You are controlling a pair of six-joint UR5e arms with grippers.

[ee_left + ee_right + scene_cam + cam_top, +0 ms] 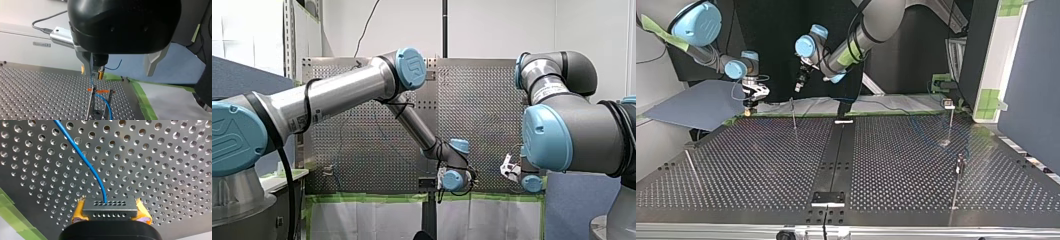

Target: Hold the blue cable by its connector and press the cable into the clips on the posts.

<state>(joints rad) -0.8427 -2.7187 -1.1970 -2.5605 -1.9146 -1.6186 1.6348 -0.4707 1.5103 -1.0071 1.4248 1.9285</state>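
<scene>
In the right wrist view my right gripper [111,214] is clenched on the dark connector [110,207], with a yellow pad pressed against each end of it. The blue cable [82,157] leaves the connector's row of small holes and curves away over the perforated table [160,170]. A strip of green tape [13,218] marks the table's edge just beside the gripper.

In the left wrist view my left gripper [118,73] hangs above the table, released, its metal fingers [153,61] spread wide with nothing between them. Ahead of it the cable drops from the held connector to an orange clip [100,91] on top of a thin post [90,103]. Whether it sits in the clip I cannot tell. Past the clip the cable loops down beside the post.

In the top view the table is two grey perforated plates joined by a black centre strip [838,150], which carries a small metal plate [828,198] near the closest edge. More thin posts stand well apart on the table. Both grippers work at the far edge, at the view's left. Beyond that edge lie a blue-grey board [691,105] and pale sheeting. Behind them is a dark backdrop, with a blue partition [1031,75] at the view's right.
</scene>
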